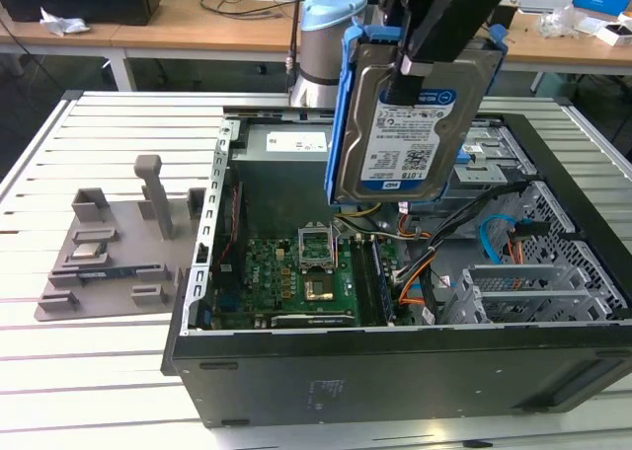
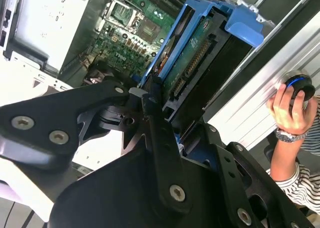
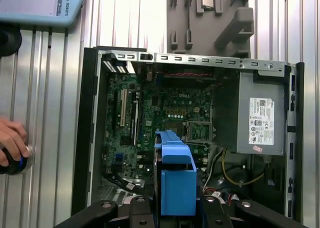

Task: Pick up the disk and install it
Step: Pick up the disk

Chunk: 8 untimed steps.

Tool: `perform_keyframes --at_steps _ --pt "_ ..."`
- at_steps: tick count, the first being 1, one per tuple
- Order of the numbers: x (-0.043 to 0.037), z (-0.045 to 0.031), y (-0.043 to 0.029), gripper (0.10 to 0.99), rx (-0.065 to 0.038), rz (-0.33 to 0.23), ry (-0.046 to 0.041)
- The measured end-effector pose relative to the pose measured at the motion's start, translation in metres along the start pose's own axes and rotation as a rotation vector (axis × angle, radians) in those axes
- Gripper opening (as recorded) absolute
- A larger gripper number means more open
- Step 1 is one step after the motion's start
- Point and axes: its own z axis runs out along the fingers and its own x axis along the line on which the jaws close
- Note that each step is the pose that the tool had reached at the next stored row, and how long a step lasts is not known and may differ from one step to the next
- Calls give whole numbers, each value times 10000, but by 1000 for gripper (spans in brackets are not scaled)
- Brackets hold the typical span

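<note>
Clearly the gripper (image 1: 413,67) is clamped on the disk (image 1: 400,139), which hangs straight below it, long axis near upright. It is held clear above the open computer case (image 1: 375,376), over the cabled end beside the case's motherboard (image 1: 296,272).

only print i can spot: in the exterior view, a blue-and-white label (image 1: 405,139) on the face of the disk (image 1: 373,75), with a square code patch around 4 o'clock on it. in the first wrist view, a white barcode sticker (image 3: 261,120) on the grey metal box (image 3: 227,113), plus small lettering on the pale blue frame of the robot's teach pendant.
</note>
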Motion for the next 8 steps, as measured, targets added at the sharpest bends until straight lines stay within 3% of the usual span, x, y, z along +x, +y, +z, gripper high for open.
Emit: perform_keyframes --at_steps 8 --pt "9 -13 -172 365 -5 1 0"
